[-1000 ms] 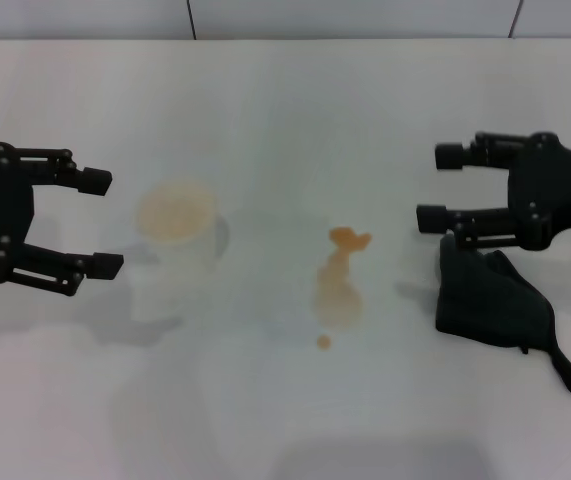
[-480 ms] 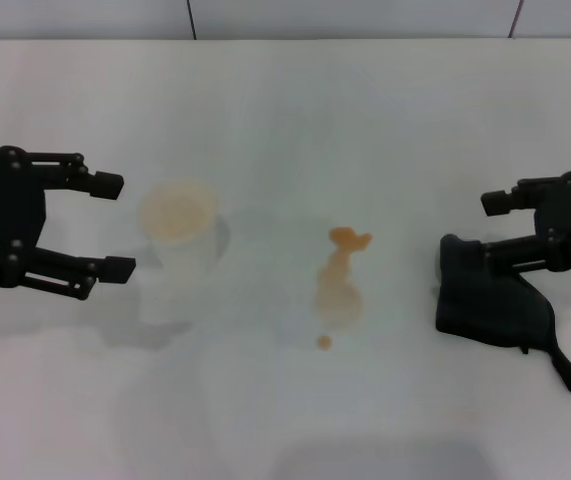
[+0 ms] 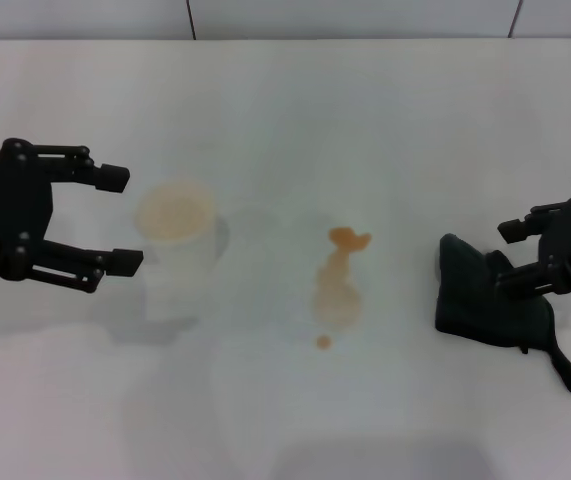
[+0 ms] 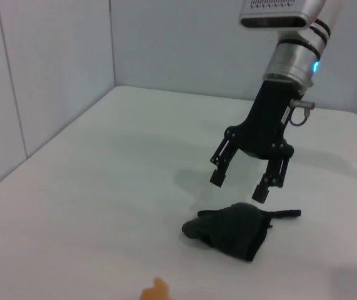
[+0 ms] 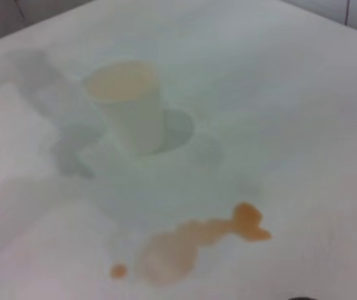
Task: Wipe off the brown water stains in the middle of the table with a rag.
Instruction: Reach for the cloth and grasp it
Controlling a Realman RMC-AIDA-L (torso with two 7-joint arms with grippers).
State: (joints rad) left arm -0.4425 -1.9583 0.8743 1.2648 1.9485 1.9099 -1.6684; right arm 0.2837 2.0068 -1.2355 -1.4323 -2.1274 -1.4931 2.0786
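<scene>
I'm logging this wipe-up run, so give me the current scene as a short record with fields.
stains: brown water stains mid-table, unwiped, a droplet at the near end
rag: rag lying on the table, to the stains' right
right hand: right hand open, just above the rag, not gripping
left hand: left hand open, beside the cup, not touching
cup: upright, left of the stains

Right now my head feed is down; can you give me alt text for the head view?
The right gripper, jaws open, sits over the black rag at the right of the white table. Brown water stains lie mid-table, unwiped. The left gripper, jaws open, is beside a pale cup on the left.
</scene>
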